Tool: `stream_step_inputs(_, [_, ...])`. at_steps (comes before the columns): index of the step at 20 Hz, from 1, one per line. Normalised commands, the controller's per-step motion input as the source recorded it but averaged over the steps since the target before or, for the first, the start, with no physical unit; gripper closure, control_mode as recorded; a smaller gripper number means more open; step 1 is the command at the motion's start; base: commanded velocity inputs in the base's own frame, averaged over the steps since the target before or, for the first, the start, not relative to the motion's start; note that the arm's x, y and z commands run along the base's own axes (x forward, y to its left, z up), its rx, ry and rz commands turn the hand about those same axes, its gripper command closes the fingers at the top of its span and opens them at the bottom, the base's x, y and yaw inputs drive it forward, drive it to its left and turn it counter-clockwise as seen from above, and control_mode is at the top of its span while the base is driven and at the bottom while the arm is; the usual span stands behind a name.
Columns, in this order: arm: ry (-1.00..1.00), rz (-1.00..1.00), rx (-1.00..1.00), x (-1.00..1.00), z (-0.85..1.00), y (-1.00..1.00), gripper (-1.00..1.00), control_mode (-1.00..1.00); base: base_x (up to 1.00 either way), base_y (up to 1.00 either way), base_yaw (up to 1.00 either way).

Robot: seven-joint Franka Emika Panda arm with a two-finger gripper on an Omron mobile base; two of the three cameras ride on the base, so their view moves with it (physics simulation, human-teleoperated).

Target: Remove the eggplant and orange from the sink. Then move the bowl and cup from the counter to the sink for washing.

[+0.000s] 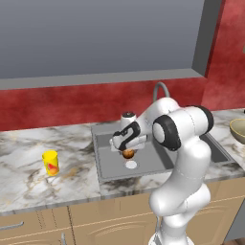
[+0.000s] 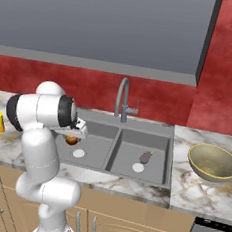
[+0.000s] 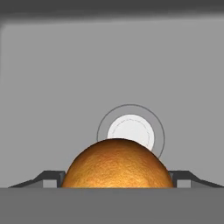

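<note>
grey sink [image 1: 103, 158] below; gripper [image 3: 117, 179] pinches the round orange [image 3: 117, 164], no long axis.

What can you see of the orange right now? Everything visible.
The orange is a small round ball with dull brownish-orange, finely pebbled skin, whole and unmarked. It sits between the two fingertips of the gripper, whose jaws stand wide on either side of it; they hold it. It is in the left basin of the sink, near the white drain. It is lifted off the basin floor.
</note>
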Motion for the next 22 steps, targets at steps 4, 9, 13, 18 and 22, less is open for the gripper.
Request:
stream_step_inputs(4, [0.0,0.0,0.0,-0.07,0.33,0.07,1.0,-1.0,0.0,0.0,0.0])
stream_step_inputs(9, [0.01,0.0,0.0,-0.06,0.32,0.11,1.0,-1.0,0.0,0.0,0.0])
stream_step_inputs(13, [0.06,0.0,0.0,-0.02,0.3,0.18,1.0,-1.0,0.0,0.0,0.0])
stream_step_inputs(18, [0.08,0.01,0.0,-0.02,0.25,0.22,1.0,-1.0,0.0,0.0,0.0])
stream_step_inputs(22, [0.09,0.02,0.0,0.0,0.22,0.25,1.0,-1.0,0.0,0.0,0.0])
